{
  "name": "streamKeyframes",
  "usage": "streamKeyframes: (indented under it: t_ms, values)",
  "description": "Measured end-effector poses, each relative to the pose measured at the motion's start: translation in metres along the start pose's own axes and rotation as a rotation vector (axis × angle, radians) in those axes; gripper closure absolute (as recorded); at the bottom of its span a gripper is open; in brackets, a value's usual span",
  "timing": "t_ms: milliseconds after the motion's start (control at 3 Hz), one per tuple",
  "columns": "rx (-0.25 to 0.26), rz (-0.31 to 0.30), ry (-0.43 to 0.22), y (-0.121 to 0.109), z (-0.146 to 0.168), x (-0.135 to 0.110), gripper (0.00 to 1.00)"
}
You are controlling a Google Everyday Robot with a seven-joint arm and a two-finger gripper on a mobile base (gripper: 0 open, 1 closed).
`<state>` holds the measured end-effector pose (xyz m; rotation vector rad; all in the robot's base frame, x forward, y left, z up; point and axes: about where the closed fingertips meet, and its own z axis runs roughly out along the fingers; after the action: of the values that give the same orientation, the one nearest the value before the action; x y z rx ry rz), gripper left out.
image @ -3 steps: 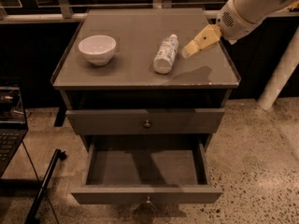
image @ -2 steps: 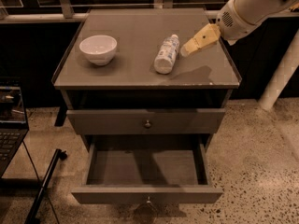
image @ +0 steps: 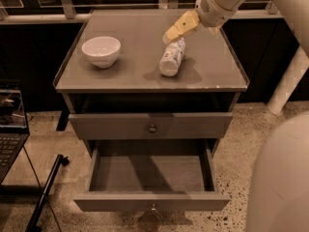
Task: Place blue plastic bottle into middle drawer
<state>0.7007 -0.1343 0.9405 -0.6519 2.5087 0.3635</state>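
Now one claw [image: 170,35] hangs at one blue plastic bottle [image: 171,60], its opening unclear; one bowl [image: 101,50]; one middle drawer [image: 149,176] open.

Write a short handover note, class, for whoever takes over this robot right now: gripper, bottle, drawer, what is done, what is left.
Gripper: over the back of the grey cabinet top, right at the far end of the small whitish plastic bottle; contact unclear.
Bottle: lying on its side on the top, right of the white round bowl.
Wide grey middle drawer: pulled open, nothing in it; the grey upper drawer is closed.
Done: drawer open.
Left: grasp bottle, lift, place it in the open drawer.
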Motion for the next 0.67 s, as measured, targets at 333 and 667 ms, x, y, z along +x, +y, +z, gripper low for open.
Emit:
streamKeyframes:
  t_ms: [333,667]
  values:
    - [-0.018,-0.008,0.004,0.011,0.015,-0.027,0.0]
    - [-0.032,0.016,0.017,0.009,0.033,-0.039,0.0]
